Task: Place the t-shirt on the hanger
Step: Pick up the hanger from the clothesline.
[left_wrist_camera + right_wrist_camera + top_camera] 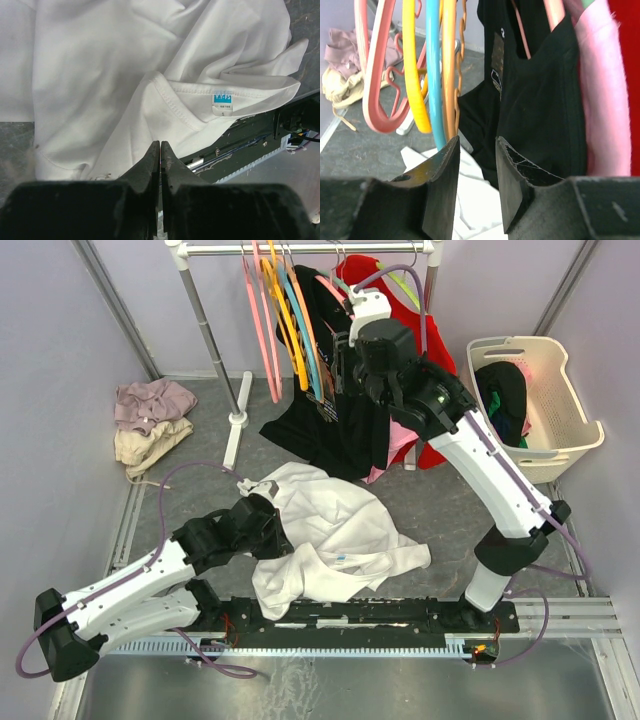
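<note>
Lower centre of the top view: the t-shirt (pixel 330 530), white and crumpled, spread flat on the grey bench (pixel 440 510) just ahead of the arm bases. Off the rail, not on any hanger. In the left wrist view, neck opening turned up, with a small blue label (pixel 222 98) sewn inside the collar at right of centre.

At the shirt's left edge, the left end effector (pixel 262 508), low over the cloth. Seen close in its own camera, fingers (pixel 152 157) pressed together with only a hairline gap, tips right against the white fabric below the collar seam. Cannot tell whether any cloth is pinched between them.

Upper centre of the top view: a rail (pixel 300 248) carrying several hangers and garments. Raised to it, the right end effector (pixel 477 170), fingers apart, nothing between them. Just beyond its left finger in the right wrist view, the hanger (pixel 449 75), thin and orange, hanging bare, with its wavy bar edge-on. To its left, a blue hanger (pixel 434 75), a yellow hanger (pixel 412 75) and a pink hanger (pixel 372 100). To its right, a black shirt (pixel 540 100) and a pink shirt (pixel 605 90), both hung.

Right edge of the top view: a cream laundry basket (pixel 570 410) holding dark clothes.
</note>
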Robot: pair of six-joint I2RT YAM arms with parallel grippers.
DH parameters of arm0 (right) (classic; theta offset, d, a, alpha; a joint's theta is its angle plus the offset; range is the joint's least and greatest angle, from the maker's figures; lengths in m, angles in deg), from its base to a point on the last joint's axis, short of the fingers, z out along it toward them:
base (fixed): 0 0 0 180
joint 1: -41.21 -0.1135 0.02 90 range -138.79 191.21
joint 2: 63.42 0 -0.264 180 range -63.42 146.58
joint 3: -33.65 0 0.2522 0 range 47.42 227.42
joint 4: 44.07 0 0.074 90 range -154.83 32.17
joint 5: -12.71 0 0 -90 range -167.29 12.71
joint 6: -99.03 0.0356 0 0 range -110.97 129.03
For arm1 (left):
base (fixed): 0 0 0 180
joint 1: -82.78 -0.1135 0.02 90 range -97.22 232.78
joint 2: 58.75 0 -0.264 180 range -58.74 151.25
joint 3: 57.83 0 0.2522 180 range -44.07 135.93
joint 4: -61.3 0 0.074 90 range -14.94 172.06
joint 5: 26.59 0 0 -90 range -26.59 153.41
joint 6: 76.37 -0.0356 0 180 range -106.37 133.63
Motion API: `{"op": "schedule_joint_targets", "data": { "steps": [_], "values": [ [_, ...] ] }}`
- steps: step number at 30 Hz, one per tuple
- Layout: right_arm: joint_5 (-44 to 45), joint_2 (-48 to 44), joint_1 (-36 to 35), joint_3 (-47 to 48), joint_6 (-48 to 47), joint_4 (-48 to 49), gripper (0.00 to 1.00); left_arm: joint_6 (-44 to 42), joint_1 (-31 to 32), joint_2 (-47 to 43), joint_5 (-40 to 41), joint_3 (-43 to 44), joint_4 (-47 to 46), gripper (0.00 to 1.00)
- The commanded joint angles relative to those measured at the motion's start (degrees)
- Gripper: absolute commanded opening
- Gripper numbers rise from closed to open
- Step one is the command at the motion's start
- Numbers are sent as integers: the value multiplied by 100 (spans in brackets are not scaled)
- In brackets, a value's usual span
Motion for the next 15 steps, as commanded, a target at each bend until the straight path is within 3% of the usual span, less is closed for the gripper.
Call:
{"op": "schedule_joint_targets", "data": {
  "steps": [1, 15],
  "values": [
    [-551, 161, 269, 322, -118, 519, 43, -326, 12, -90, -47, 106, -7, 8],
    [-1089, 612, 393, 550, -7, 692, 47, -328, 8, -155, 35, 211, 165, 7]
  ]
}}
